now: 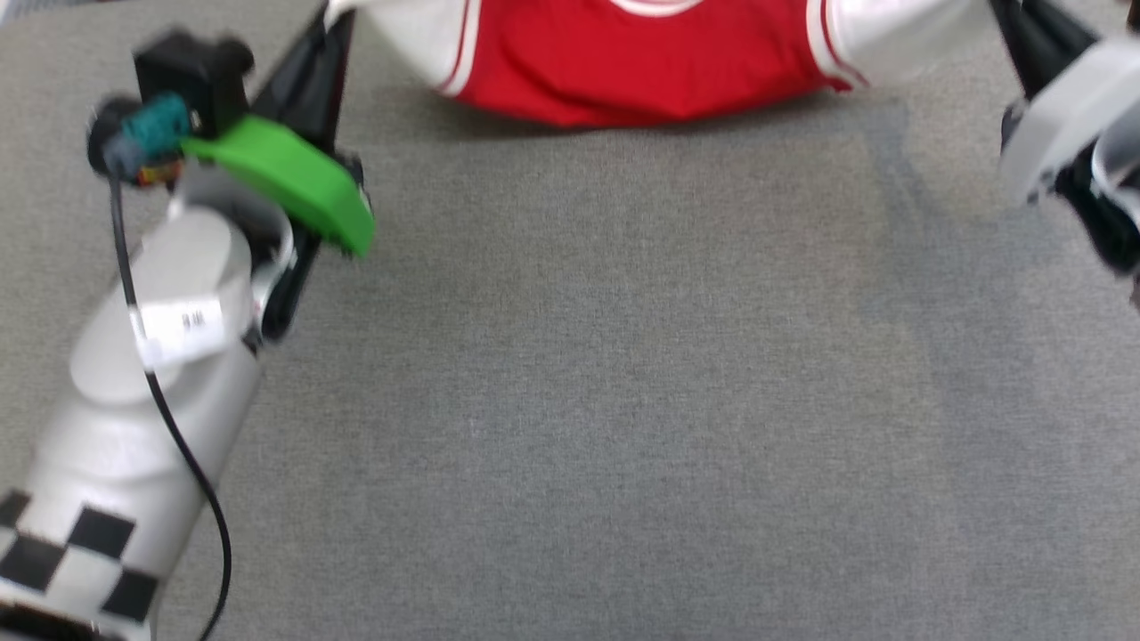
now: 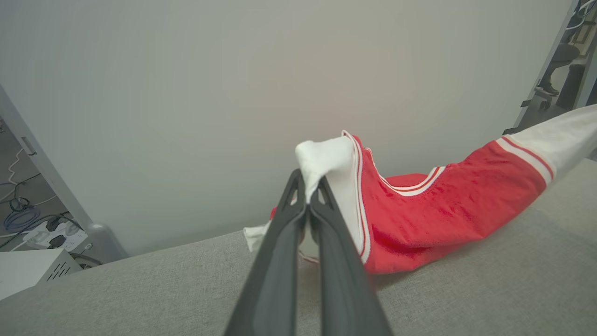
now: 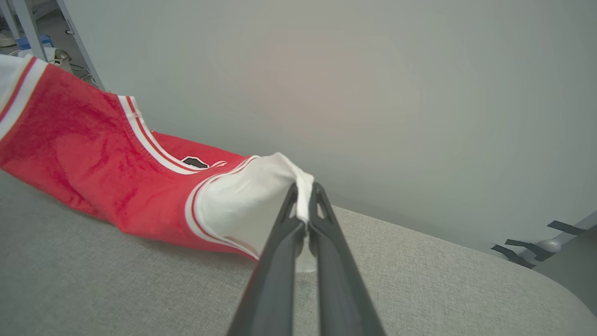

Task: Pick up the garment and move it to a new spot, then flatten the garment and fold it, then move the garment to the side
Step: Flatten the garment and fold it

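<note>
The left gripper [image 2: 308, 192] is pinching one white sleeve [image 2: 326, 158] of the red jersey [image 2: 443, 210], its two dark fingers pressed together on the cloth. The right gripper [image 3: 304, 192] is clamping the opposite sleeve [image 3: 242, 205] the same way. Both are holding their sleeves well above the far part of the grey fabric table top [image 1: 623, 401]. The red jersey is hanging between them as a slack band, with its red body sagging down to the table top near the far edge, in front of the pale wall [image 2: 210, 93] rising behind the table top.

By my reading, the robot is working on the first step, lifting the red jersey to carry it to a new spot. The next move is calling for both arms to travel together at the same spread. They would then lower the cloth onto the open middle of the table top so it can be flattened.
</note>
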